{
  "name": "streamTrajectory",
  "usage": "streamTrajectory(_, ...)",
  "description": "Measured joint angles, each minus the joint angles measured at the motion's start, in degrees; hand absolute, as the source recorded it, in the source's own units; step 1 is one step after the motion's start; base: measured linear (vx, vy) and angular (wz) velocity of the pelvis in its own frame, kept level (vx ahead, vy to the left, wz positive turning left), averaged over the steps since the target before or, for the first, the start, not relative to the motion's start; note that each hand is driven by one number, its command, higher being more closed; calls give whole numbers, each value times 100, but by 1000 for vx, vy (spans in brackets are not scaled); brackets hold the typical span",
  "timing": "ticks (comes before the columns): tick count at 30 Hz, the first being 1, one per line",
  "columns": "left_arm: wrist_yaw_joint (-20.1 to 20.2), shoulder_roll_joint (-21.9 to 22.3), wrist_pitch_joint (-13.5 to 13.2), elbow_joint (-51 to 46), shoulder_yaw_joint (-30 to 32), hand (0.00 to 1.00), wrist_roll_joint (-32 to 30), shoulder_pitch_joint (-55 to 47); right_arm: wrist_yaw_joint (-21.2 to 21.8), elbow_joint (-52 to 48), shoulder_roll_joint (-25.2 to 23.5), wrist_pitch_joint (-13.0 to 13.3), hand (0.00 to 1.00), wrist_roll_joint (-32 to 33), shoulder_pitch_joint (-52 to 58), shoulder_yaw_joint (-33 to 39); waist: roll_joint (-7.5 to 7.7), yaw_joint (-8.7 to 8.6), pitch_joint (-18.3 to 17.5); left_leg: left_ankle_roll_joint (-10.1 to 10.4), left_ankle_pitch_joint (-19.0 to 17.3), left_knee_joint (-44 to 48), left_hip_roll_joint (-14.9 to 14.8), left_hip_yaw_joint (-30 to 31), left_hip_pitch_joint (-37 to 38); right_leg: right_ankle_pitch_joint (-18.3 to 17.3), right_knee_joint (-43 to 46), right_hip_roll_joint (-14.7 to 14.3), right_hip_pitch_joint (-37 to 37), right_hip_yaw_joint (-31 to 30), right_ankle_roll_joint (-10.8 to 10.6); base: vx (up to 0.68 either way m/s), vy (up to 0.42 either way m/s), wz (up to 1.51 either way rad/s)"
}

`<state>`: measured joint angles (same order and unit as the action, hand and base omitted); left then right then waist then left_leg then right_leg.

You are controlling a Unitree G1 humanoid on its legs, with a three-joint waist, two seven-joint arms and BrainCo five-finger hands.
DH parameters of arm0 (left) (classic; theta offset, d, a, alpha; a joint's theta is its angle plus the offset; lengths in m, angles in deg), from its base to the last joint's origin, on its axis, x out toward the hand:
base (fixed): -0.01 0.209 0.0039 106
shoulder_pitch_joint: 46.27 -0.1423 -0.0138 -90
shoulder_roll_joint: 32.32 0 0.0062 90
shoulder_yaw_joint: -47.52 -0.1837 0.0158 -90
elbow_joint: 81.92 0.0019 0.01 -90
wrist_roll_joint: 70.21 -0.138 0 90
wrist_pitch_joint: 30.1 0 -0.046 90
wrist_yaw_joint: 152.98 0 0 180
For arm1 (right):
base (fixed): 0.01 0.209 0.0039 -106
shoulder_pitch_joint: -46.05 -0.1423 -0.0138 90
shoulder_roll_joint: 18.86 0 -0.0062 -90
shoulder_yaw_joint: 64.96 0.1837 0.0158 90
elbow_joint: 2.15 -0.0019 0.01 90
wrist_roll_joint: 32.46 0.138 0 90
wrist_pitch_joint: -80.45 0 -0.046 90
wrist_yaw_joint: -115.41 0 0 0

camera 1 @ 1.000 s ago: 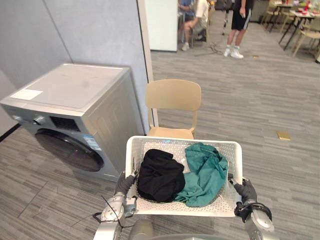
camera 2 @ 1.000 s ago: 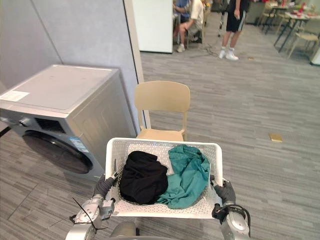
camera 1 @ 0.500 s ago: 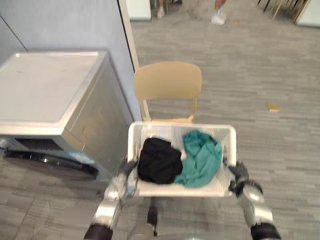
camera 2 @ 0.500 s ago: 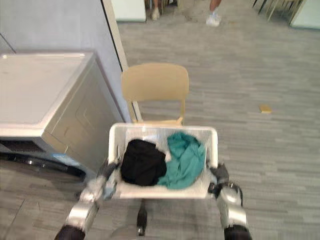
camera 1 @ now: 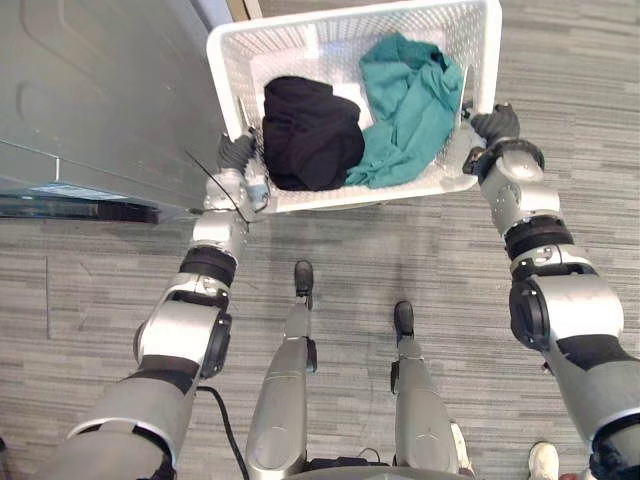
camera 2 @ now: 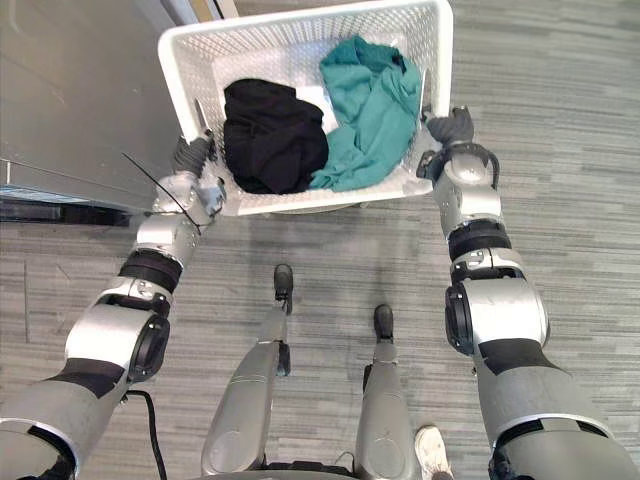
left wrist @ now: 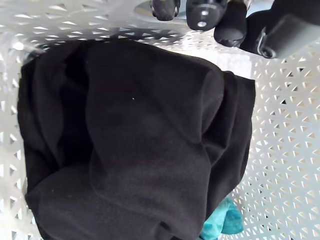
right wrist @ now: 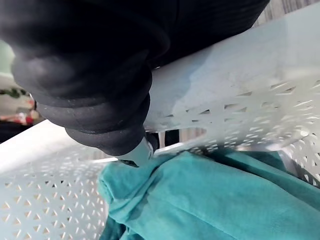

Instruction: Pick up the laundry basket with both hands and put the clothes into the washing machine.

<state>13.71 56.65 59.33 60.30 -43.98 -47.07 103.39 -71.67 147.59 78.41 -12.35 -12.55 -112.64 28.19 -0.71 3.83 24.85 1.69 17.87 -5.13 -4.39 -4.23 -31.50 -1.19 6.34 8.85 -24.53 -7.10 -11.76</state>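
Note:
I hold a white perforated laundry basket [camera 1: 300, 45] out in front of me. Inside it, a black garment [camera 1: 310, 130] lies on the left and a teal garment [camera 1: 405, 90] on the right. My left hand [camera 1: 240, 160] is curled over the basket's left rim, its fingers [left wrist: 220, 15] reaching inside above the black garment [left wrist: 135, 150]. My right hand [camera 1: 495, 128] grips the right rim, with its dark cover [right wrist: 90, 65] against the white rim [right wrist: 225, 75] over the teal garment [right wrist: 200, 200]. The grey washing machine [camera 1: 90, 90] stands just left of the basket.
Only a dark strip of the machine's front shows above the grey wood-look floor [camera 1: 560, 60] at the left. Open floor lies to the right of the basket and below it.
The head camera has tilted sharply down, so the people ahead have left the picture, and the chair is mostly hidden under the basket. Both hands have stayed on the basket, which now sits close beside the machine.

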Motion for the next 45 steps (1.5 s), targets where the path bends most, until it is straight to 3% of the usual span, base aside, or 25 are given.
streamTrajectory(6,79,-74,28,-10,416,100,-81,536,-67,-310,48,89,100,18,-357,-65,-8,59,3,3,-1,3,-116,-23,-313,25,-4,-77,-279,87,36,77,-47,-2)
streamTrajectory(7,81,-67,36,-9,462,100,-147,585,-73,-327,49,134,0,20,-357,-64,-9,49,3,4,-1,4,-125,-33,-337,25,-5,-78,-299,89,36,50,-11,-2)
streamTrajectory(8,81,-67,49,-9,468,100,-165,610,-75,-330,50,142,0,31,-357,-57,-8,49,3,5,-2,4,-130,-39,-349,25,-4,-81,-308,90,36,58,-14,-2)
streamTrajectory(9,88,-65,123,-6,535,0,-217,685,-75,-396,51,144,0,33,-357,-24,-8,51,3,7,-5,4,-148,-54,-379,26,-1,-93,-338,90,37,50,-14,-3)
streamTrajectory(17,38,43,448,26,1377,0,-425,1056,-39,-496,-60,113,0,321,-354,146,-8,63,3,46,-40,18,-298,-221,-491,87,-4,-203,-473,82,122,37,-2,-6)
streamTrajectory(30,-89,157,506,38,2145,0,-348,1367,182,-490,-298,-163,0,296,95,160,-8,19,3,86,-70,340,-553,-597,-502,51,165,-386,-467,84,196,31,-13,-5)
streamTrajectory(38,-201,332,478,81,1993,0,-338,1018,191,-547,-236,-237,0,258,217,189,-10,8,2,196,-166,268,-548,-705,-21,-129,509,-375,-199,109,249,-13,-18,2)
streamTrajectory(42,-248,337,427,-87,1410,0,-67,359,272,-1420,92,-234,0,266,831,-7,-10,-21,2,168,-140,192,-419,-668,341,-442,930,-255,7,231,238,31,-38,24)
streamTrajectory(45,-307,342,260,-947,912,0,98,-527,378,-2001,262,-215,0,274,1368,-102,-17,-101,-4,169,-141,195,-263,-572,722,-725,1207,-109,341,360,231,83,-33,32)
